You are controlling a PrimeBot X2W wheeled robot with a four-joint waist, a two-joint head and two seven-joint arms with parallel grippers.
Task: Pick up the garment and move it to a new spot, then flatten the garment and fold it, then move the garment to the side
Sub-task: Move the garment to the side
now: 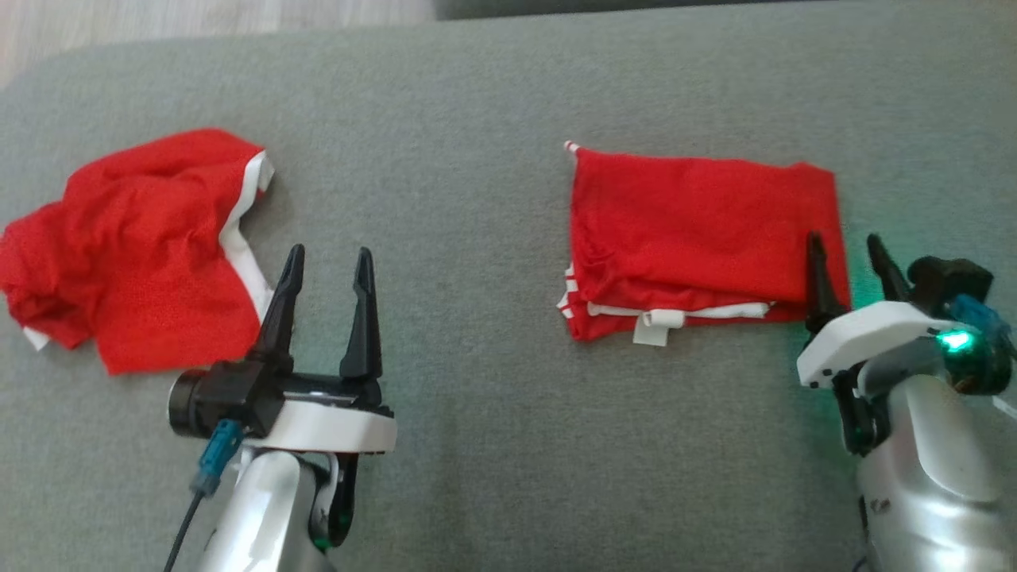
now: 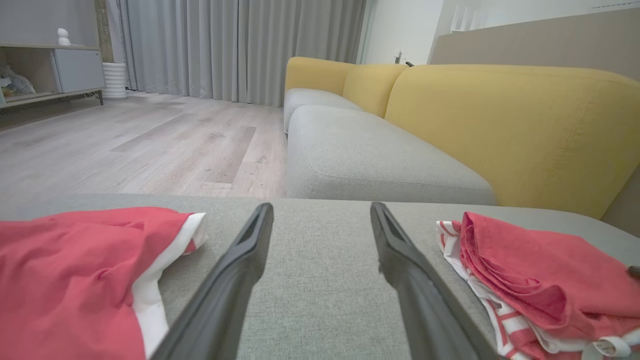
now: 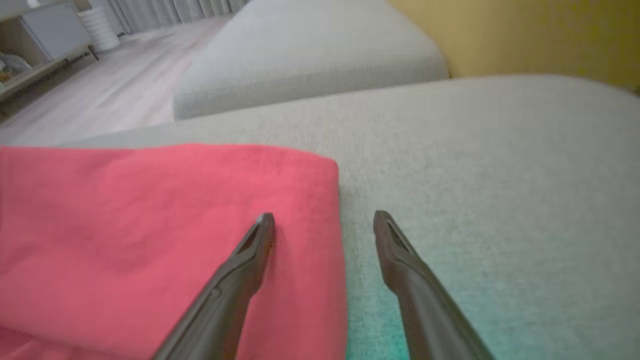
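Across grey cushion (image 1: 477,119): two red garments, well apart.

1. Robot's left: crumpled garment (image 1: 135,238), bunched, white trim showing, not flattened.
2. Robot's right: folded garment (image 1: 699,222), neat rectangle, several layers stacked at near edge.
3. Status of left end effector (image 1: 330,258): released, empty, over bare cushion just beside crumpled garment.
4. Status of right end effector (image 1: 842,240): released, empty. One finger over folded garment's right edge, other over bare cushion. Contact w/ cloth cannot be determined.
5. Smallest item: white tab (image 1: 658,326), protrudes at folded garment's near edge.

Est. progress: pick-up, flatten and fold appear complete for folded garment. Shift to side is either done or pending. All steps appear outstanding for crumpled garment, if incl. in task.
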